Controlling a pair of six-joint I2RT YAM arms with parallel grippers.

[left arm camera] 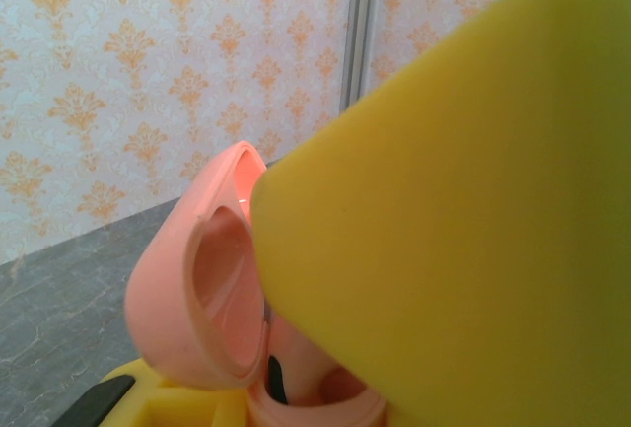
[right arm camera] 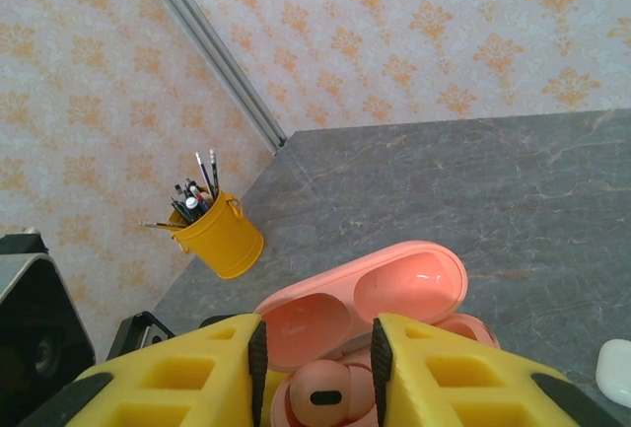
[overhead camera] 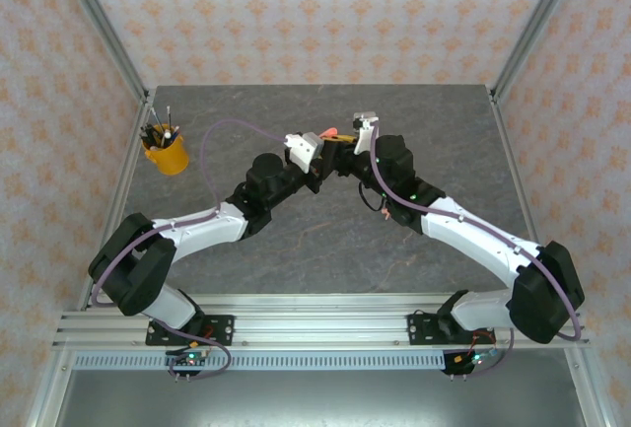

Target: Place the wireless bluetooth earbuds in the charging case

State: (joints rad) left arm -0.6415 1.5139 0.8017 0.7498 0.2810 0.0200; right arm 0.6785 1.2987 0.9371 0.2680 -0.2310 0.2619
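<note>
Left gripper [left arm camera: 237, 368]: I read its jaws as clamped on the base of the charging case [right arm camera: 394, 294], one yellow pad on each side.
Right gripper [right arm camera: 320, 348]: jaws narrowly parted, pads just clear of the coral earbud [right arm camera: 320, 397] between them.
Earbud: sits in the case base, rounded head up.
Case: coral-pink, lid hinged back; held above the table [right arm camera: 473, 180], toward 12 o'clock from its middle.
Pen cup [right arm camera: 219, 240]: yellow, at 10 o'clock from the case.
White rounded thing [right arm camera: 616, 368]: at 4 o'clock, cut off; I cannot tell what it is.
</note>
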